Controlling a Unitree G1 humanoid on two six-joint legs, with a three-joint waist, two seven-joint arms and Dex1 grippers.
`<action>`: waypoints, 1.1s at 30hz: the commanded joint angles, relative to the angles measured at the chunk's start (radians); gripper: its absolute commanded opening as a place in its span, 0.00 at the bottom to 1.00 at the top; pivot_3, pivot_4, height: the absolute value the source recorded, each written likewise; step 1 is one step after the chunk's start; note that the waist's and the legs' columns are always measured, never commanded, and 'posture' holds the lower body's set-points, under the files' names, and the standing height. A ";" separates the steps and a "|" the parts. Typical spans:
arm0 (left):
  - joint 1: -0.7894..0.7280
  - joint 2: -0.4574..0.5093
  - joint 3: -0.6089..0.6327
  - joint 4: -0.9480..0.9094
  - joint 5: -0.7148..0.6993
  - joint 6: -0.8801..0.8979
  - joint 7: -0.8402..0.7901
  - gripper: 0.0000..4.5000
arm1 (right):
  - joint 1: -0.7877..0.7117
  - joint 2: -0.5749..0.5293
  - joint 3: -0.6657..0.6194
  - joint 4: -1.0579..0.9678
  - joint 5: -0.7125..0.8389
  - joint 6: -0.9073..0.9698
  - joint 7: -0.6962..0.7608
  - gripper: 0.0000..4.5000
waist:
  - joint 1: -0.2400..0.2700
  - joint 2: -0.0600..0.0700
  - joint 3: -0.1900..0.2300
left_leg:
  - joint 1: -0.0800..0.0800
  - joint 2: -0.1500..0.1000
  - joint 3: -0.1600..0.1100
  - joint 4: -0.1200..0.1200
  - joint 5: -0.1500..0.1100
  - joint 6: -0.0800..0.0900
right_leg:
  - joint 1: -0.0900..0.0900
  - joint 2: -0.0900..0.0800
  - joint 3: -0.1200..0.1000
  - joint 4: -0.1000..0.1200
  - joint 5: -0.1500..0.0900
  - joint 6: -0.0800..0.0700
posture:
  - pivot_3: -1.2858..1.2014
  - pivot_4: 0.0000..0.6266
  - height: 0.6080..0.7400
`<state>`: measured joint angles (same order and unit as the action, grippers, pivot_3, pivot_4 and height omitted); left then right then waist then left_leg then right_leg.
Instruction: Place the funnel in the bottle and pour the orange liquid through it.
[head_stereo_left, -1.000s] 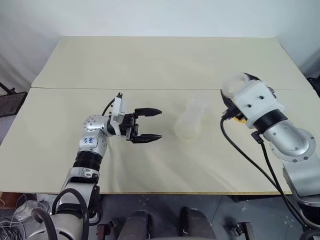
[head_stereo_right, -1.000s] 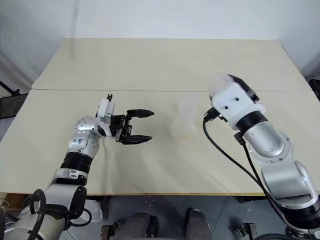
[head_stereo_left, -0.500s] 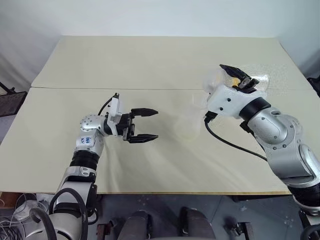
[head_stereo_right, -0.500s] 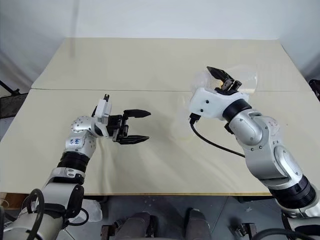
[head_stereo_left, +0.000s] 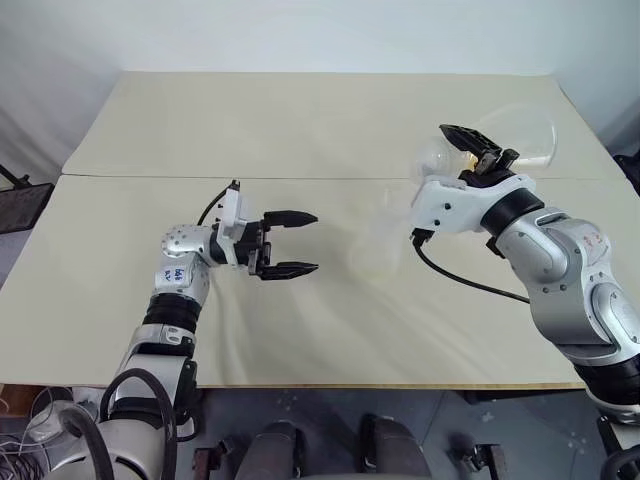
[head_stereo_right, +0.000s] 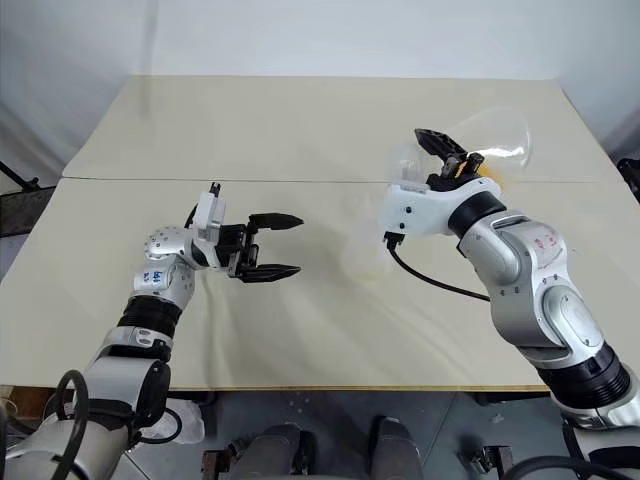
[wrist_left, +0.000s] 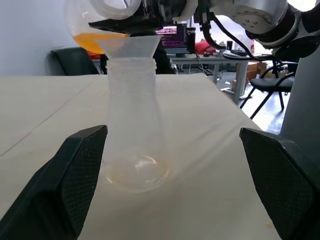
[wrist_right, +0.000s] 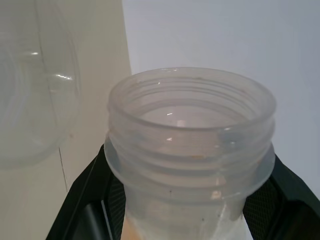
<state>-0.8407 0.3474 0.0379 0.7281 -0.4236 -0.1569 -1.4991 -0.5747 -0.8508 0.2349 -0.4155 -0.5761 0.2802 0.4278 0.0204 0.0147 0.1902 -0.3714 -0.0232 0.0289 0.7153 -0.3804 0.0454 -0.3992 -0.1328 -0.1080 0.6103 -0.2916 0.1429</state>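
1. The bottle stands upright on the table between the two arms, with the funnel seated in its neck, cone mouth upward; so the placing looks done and the pouring is the step in hand

2. The right gripper is clamped shut round the neck of a second clear flask, held tipped over toward the bottle; the right wrist view looks straight into that flask's threaded open rim, with the black fingers pressed on either side below it

3. The relation the pour turns on: the flask's mouth must sit above the funnel's cone; in the left wrist view the flask's lip hangs just over the funnel's edge, with the orange liquid pooled in the lowered side of its belly, close to the neck; I judge a little more tilt would send it down, and a sideways drift would spill it onto the table

4. The left gripper hovers just beside the bottle, its jaws wide apart and holding nothing, pointing level toward the bottle's body; it is the nearer arm for steadying the bottle

5. The head views give the layout but barely resolve the funnel or the liquid; the left wrist view shows both plainly, plus a faint orange film in the bottle's base
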 joint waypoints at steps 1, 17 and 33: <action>-0.024 -0.001 0.013 0.009 0.004 -0.016 -0.013 1.00 | -0.012 -0.016 -0.045 0.000 -0.049 -0.058 -0.009 0.56 | -0.002 0.000 0.000 | 0.000 0.000 0.000 0.000 0.000 0.000 | 0.000 0.000 0.000 0.000 0.000 0.000 | 0.52 0.24 1.00; -0.020 0.016 0.012 0.005 0.000 -0.009 -0.025 1.00 | -0.018 -0.005 -0.052 0.038 -0.150 -0.212 0.003 0.56 | -0.003 0.000 0.000 | 0.000 0.000 0.000 0.000 0.000 0.000 | 0.000 0.000 0.000 0.000 0.000 0.000 | 0.52 0.24 1.00; -0.025 0.025 0.009 0.007 0.005 -0.006 -0.022 1.00 | -0.037 -0.011 -0.075 0.099 -0.201 -0.303 -0.010 0.56 | -0.003 0.000 0.000 | 0.000 0.000 0.000 0.000 0.000 0.000 | 0.000 0.000 0.000 0.000 0.000 0.000 | 0.52 0.24 1.00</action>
<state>-0.8480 0.3606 0.0379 0.7578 -0.4231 -0.1622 -1.4997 -0.5795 -0.8506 0.2196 -0.3054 -0.7679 -0.0056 0.4361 0.0169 0.0147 0.1902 -0.3714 -0.0230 0.0286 0.7153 -0.3804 0.0454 -0.3992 -0.1328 -0.1082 0.6107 -0.2916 0.1430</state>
